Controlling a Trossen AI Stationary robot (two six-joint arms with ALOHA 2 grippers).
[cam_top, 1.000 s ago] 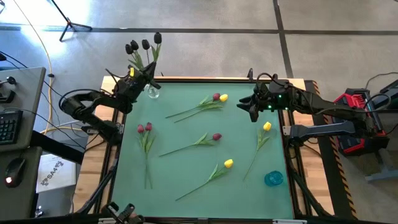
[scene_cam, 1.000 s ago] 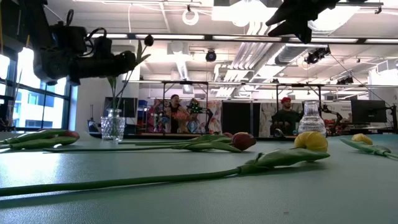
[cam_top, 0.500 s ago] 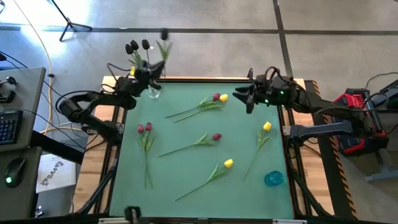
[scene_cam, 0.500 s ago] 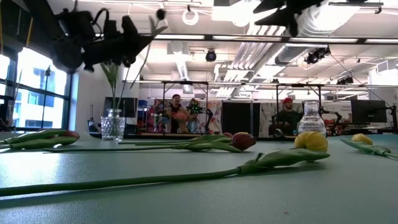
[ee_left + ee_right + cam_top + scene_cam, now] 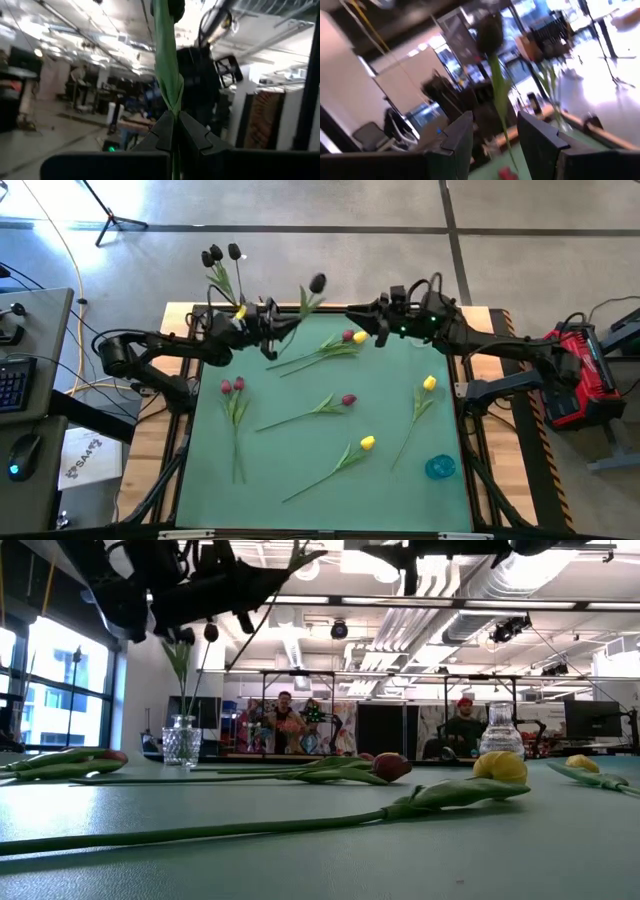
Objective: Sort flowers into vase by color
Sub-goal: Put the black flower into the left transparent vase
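My left gripper (image 5: pixel 272 332) (image 5: pixel 172 120) hangs above the table's far edge, shut on a black tulip (image 5: pixel 318 283) with a green leaf (image 5: pixel 167 65). My right gripper (image 5: pixel 356 323) (image 5: pixel 492 125) is open and faces that tulip from the right. In its wrist view the stem (image 5: pixel 501 95) and black head (image 5: pixel 490 30) show between its fingers, just ahead of them. Three more black tulips (image 5: pixel 222 255) stand by their stems in a clear vase (image 5: pixel 181 745) at the far left corner. Red and yellow tulips (image 5: pixel 350 337) (image 5: pixel 232 386) (image 5: pixel 367 443) lie flat on the green mat. My left gripper pinches the black tulip's stem just below the leaf (image 5: pixel 173 116) between its two fingers, coming level from the table's left. The tulip is lifted clear and slants up, its head toward the far right and its stem end (image 5: pixel 269 356) below the fingers.
A bluish vase (image 5: pixel 440 467) stands near the mat's near right corner. More tulips lie around the middle: a red one (image 5: pixel 348 399) and a yellow one (image 5: pixel 429 383). People sit in the room beyond the table (image 5: pixel 283 705).
My left gripper has drawn one black tulip up out of the vase and carried it right along the far edge, and the flower has tipped from upright to slanting. My right gripper has moved left toward it. Three black tulips stay in the vase.
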